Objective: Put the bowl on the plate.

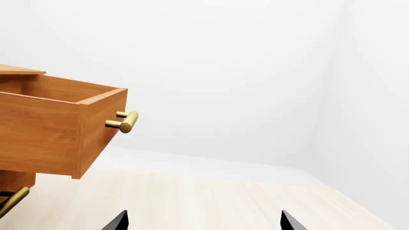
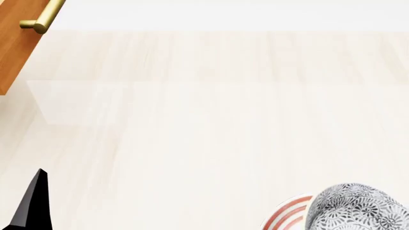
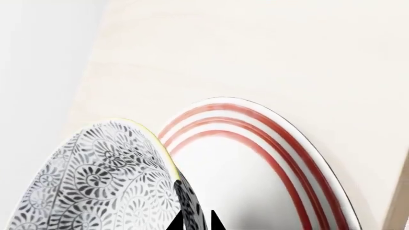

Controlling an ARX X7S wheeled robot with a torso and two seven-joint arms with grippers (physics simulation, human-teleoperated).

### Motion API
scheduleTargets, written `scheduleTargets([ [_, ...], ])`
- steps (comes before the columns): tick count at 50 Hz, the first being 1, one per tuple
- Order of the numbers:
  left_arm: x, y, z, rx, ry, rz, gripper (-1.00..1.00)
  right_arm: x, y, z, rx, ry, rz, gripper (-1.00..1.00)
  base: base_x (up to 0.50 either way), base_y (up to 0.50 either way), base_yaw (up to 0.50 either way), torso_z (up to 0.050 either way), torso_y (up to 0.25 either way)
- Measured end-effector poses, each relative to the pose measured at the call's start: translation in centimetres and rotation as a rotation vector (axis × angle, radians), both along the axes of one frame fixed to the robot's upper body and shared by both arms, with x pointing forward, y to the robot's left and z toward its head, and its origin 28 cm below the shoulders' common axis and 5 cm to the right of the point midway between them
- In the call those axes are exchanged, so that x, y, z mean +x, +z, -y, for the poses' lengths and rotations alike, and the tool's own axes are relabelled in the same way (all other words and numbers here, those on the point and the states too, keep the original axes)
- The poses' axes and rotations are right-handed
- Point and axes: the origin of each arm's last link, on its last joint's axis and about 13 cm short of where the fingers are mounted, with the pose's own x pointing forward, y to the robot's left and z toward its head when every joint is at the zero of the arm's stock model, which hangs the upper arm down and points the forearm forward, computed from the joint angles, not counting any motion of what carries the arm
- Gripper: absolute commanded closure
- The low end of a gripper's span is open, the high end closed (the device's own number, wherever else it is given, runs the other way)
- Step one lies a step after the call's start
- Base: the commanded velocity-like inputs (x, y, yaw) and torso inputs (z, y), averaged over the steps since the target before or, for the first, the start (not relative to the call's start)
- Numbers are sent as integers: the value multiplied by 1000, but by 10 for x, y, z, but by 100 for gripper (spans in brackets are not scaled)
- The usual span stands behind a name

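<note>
Gripping the bowl by its rim w/ the right gripper: in the right wrist cam the 2 black tips sit close together, 1 either side of the bowl wall, so those jaws are pinching the bowl. Bowl's tilted in that cam, patterned inside facing the lens, w/ the plate right behind it, red rings showing. Can't tell if the bowl touches the plate or hangs above it.

Head cam has the bowl at the bottom right corner, overlapping the plate's edge, both on/over the pale wood bench.

Left gripper: only 2 dark tips poke into its wrist cam, well apart, nothing between them, so jaws spread. It faces an open wooden drawer w/ a brass handle, off to the bench's left side.
</note>
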Motion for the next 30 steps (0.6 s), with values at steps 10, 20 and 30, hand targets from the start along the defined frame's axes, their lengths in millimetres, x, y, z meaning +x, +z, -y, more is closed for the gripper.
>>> scheduleTargets([
  [10, 0, 0, 0, 0, 0, 0, -100, 3, -5, 0, 4, -3, -15, 100, 0, 0, 0, 0, 1],
  [20, 0, 0, -1, -1, 1, 0, -100, 6, -8, -1, 5, -3, -26, 100, 0, 0, 0, 0, 0],
  [30, 0, 0, -1, -1, 1, 0, -100, 8, -11, -1, 5, -2, -35, 100, 0, 0, 0, 0, 0],
])
